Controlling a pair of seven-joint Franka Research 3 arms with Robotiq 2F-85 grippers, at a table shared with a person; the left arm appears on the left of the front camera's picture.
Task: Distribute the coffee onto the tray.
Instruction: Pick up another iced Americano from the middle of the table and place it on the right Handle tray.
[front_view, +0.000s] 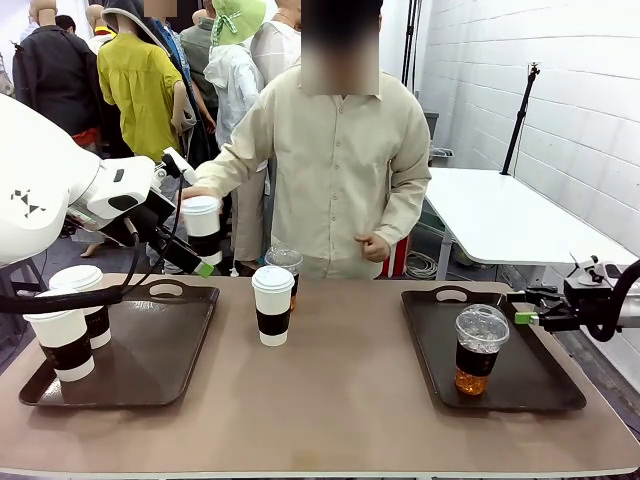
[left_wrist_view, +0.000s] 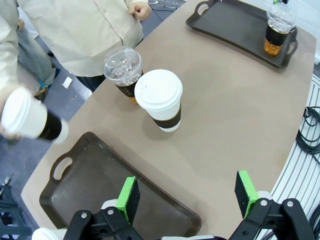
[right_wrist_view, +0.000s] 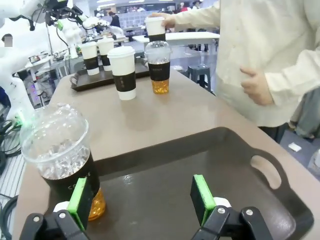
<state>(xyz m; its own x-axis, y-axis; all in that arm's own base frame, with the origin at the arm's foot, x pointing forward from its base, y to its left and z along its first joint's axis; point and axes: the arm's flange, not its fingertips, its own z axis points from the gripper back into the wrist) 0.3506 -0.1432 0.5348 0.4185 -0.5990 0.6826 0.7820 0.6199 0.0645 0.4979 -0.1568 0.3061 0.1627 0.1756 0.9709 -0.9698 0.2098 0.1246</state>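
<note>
From where I stand, the job looks about half done. Three of the six coffees already sit on trays. Two white lidded cups (front_view: 62, 345) are on the left tray (front_view: 190, 335), toward its outer end. One clear dome-lidded cup (front_view: 480, 350) of amber drink is on the right tray (front_view: 545, 385).

Two more wait on the bare table (front_view: 350, 410) between the trays. One is a white lidded cup (front_view: 273, 305), and a second dome-lidded cup (front_view: 285, 262) stands just behind it, nearer the person. The sixth, another white cup (front_view: 202, 225), is in the person's hand (front_view: 195, 192), held in the air above the far end of the left tray.

Counted up, that makes four white lidded paper cups and two clear domed ones, all with black sleeves, plus two dark trays.

The left gripper (left_wrist_view: 187, 192) hangs over the inner edge of the left tray, its fingers wide apart with nothing between them. The right gripper (right_wrist_view: 141, 199) sits low over the right tray, also spread and empty. One green pad (right_wrist_view: 80, 197) is just beside the domed cup there, and I can't tell whether it touches.

By my reckoning, the cup in the person's hand and the two on the table have yet to reach a tray.
</note>
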